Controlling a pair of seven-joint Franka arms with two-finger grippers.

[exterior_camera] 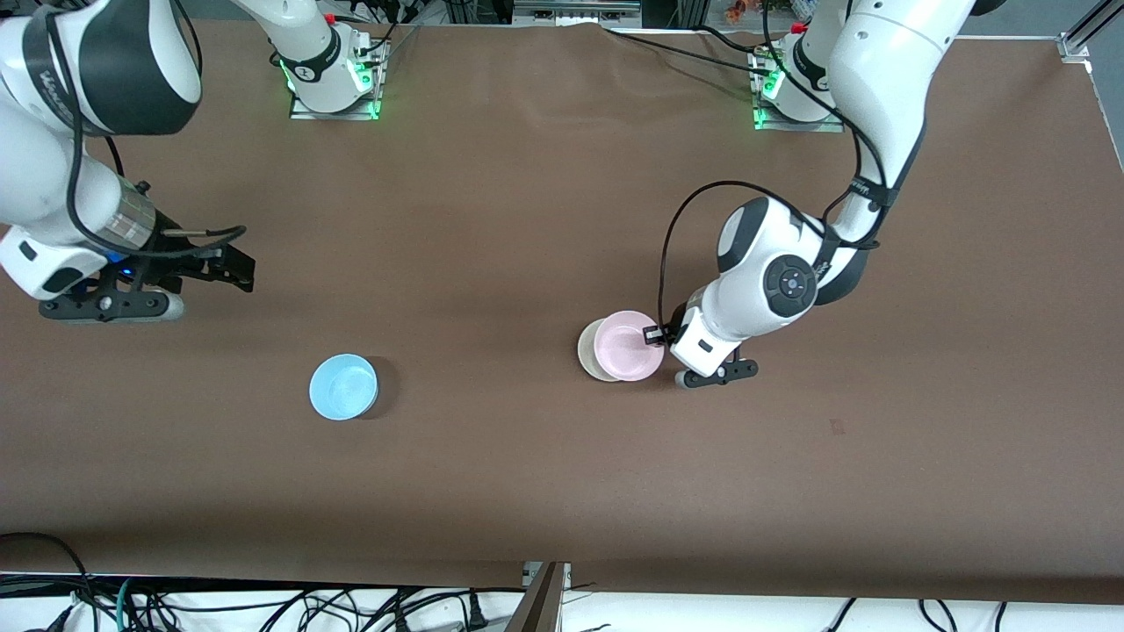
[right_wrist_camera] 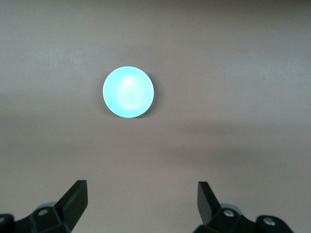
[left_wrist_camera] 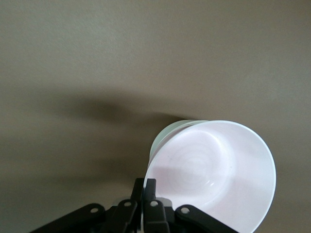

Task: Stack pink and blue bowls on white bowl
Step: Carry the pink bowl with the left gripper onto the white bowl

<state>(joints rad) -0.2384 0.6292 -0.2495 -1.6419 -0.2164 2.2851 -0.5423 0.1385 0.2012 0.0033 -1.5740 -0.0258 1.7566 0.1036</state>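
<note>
Three bowls are counted on the brown table [exterior_camera: 544, 219], one of each colour, and two arms are seen reaching in from their bases. One pink bowl [exterior_camera: 629, 345] is held by the left gripper [exterior_camera: 657, 334], whose two fingers are closed together on the bowl's rim at the side toward the left arm's end of the table. In the left wrist view the pink bowl [left_wrist_camera: 214, 177] is seen tilted, with the pinched fingers [left_wrist_camera: 146, 191] clamped on its edge. One white bowl [exterior_camera: 594, 351] is seen under the pink one, only a crescent of its rim being shown on the side toward the right arm's end of the table; the same rim [left_wrist_camera: 167, 133] is glimpsed past the pink bowl in the left wrist view. The pink bowl is not yet seated in the white one. One blue bowl [exterior_camera: 343, 387] is left standing upright by itself, well apart from the other two, toward the right arm's end of the table and slightly nearer to the front camera. The right gripper [exterior_camera: 235, 267] is held in the air over bare table, nothing being gripped, and its arm is moving. In the right wrist view its two fingers [right_wrist_camera: 75, 199] are spread wide apart, with the blue bowl [right_wrist_camera: 128, 91] seen on the table past them.
</note>
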